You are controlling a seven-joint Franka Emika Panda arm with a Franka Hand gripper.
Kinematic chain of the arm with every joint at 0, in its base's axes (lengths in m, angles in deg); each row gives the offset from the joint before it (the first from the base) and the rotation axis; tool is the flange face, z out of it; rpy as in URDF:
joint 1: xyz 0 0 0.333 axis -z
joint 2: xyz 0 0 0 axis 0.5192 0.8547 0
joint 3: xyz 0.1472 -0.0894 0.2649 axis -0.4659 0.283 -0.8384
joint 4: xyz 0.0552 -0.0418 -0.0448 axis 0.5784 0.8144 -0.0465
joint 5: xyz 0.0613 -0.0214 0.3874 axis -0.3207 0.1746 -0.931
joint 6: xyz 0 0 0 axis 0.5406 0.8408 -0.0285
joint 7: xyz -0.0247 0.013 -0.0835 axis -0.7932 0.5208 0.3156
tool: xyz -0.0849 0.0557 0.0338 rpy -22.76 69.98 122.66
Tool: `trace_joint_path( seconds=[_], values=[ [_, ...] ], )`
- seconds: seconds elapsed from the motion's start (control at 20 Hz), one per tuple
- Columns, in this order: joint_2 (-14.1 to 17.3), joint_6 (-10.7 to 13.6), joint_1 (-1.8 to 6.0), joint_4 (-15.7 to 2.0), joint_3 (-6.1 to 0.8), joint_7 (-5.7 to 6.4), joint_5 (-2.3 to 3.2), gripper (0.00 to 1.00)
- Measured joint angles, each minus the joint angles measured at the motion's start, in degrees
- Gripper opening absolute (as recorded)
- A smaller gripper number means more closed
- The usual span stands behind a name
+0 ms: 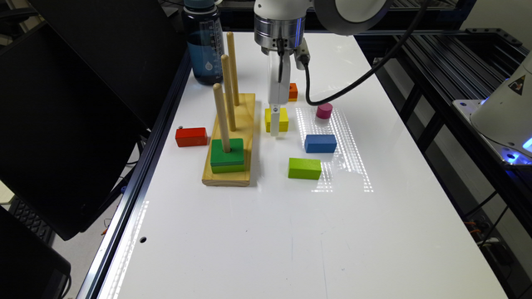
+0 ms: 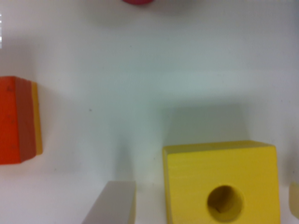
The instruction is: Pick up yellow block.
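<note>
Broadly, the white glossy bench [image 1: 291, 232] carries a pale wooden peg board with three upright dowels [image 1: 232, 137], taken as the landmark. Just beside that board, on the side towards the exterior view's right, sits the bright yellow square wooden block with a round hole through its top [image 2: 222, 184], flat on the bench. The white tool [image 1: 275, 124] hangs directly in front of it in the exterior view; the wrist view shows one grey finger [image 2: 112, 205] standing apart from the block's edge and a sliver of the other at its far side, so the tool looks released and astride the block, not yet gripping. To do this well, I would centre the block between the fingers, descend squarely, and clench on the flat sides. A small orange block [image 1: 293, 91] lies beyond, further from the board.
</note>
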Motion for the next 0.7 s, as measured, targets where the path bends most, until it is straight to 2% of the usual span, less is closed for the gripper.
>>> trace_joint_path(
  seconds=[0.35,0.45,0.65,0.7],
  values=[
    [0.0,0.0,0.0,-0.01,0.0,0.0,0.0,1.0],
    [1.0,-0.6,-0.01,-0.03,0.05,0.0,0.04,1.0],
    [1.4,-1.0,-0.1,-0.34,0.08,0.9,1.02,1.0],
    [1.4,-1.0,-0.11,-0.34,0.09,1.06,1.12,1.0]
  ],
)
